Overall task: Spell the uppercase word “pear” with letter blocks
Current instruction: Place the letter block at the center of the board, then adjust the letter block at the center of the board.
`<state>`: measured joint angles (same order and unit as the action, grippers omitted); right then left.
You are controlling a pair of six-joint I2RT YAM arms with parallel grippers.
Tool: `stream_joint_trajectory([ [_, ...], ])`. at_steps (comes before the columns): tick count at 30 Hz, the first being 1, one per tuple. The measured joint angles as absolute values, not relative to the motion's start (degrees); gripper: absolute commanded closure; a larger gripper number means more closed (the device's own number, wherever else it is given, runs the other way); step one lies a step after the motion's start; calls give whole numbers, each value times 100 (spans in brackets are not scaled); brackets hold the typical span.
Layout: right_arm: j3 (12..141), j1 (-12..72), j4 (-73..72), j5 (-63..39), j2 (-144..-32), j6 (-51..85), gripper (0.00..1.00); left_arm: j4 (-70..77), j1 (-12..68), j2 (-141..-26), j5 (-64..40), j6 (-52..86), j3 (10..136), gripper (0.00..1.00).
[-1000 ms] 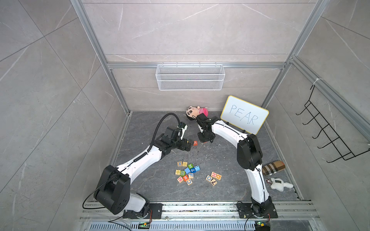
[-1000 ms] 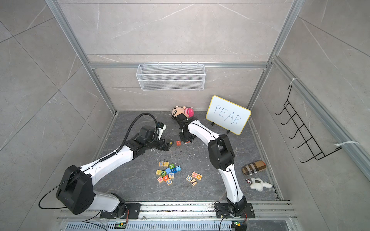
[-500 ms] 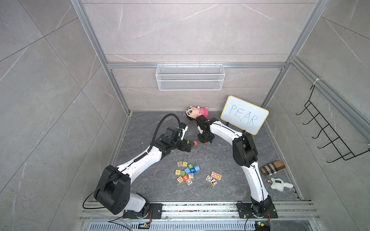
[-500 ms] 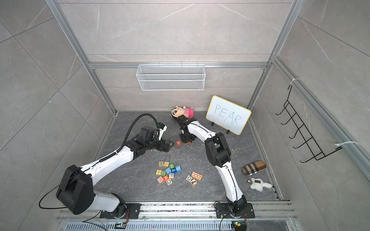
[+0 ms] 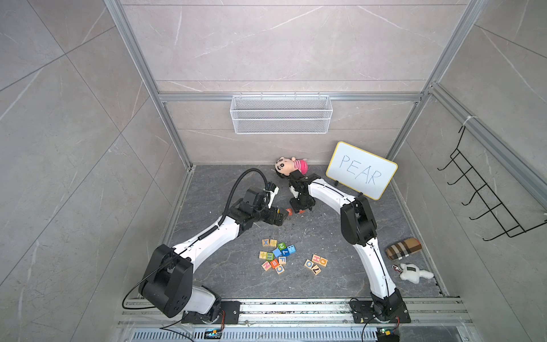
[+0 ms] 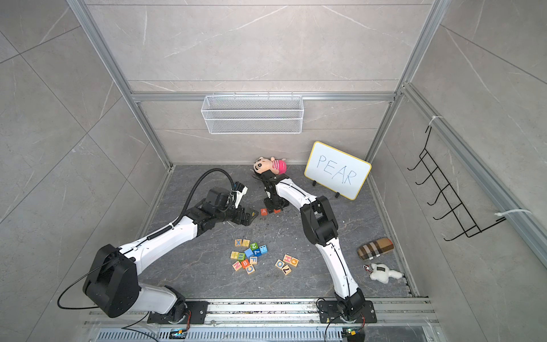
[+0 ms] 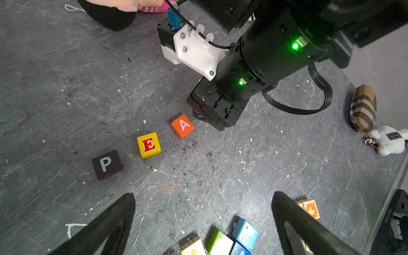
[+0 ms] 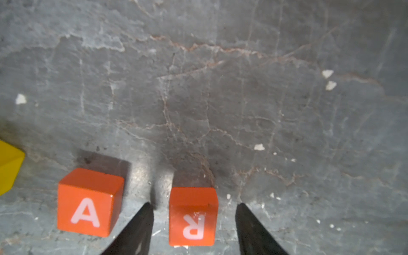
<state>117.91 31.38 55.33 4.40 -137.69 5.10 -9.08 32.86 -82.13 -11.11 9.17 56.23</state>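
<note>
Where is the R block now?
In the right wrist view, the R block sits on the floor between the open jaws of the right gripper, beside the A block.

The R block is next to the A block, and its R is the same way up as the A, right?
No. The R block is next to the A block, but its R is upside down compared with the A. The right wrist view shows it.

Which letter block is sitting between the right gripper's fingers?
The red R block, with a finger of the right gripper on either side, not touching. The A, E and P lie outside them.
</note>
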Motion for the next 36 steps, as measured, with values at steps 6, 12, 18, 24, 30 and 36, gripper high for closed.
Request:
stream_joint_trajectory([
  [6, 11716, 3138, 5502, 567, -13764, 558, 30, -908, 3286, -8213, -1116, 917, 5623, 0],
  [12, 11611, 3144, 5500, 864, -13694, 578, 29, -908, 3288, -8213, -1125, 917, 5623, 0],
  [18, 11338, 3146, 5502, 1142, -13524, 580, 27, -908, 3293, -8213, -1160, 917, 5623, 0],
  [24, 11072, 3131, 5509, 1358, -13358, 578, 26, -906, 3312, -8213, -1197, 917, 5623, 0],
  [30, 11034, 3004, 5507, 1564, -13338, 572, 26, -904, 3312, -8211, -1216, 917, 5623, 0],
  [36, 11034, 2860, 5496, 1660, -13338, 574, 26, -906, 3317, -8204, -1219, 915, 5623, 0],
])
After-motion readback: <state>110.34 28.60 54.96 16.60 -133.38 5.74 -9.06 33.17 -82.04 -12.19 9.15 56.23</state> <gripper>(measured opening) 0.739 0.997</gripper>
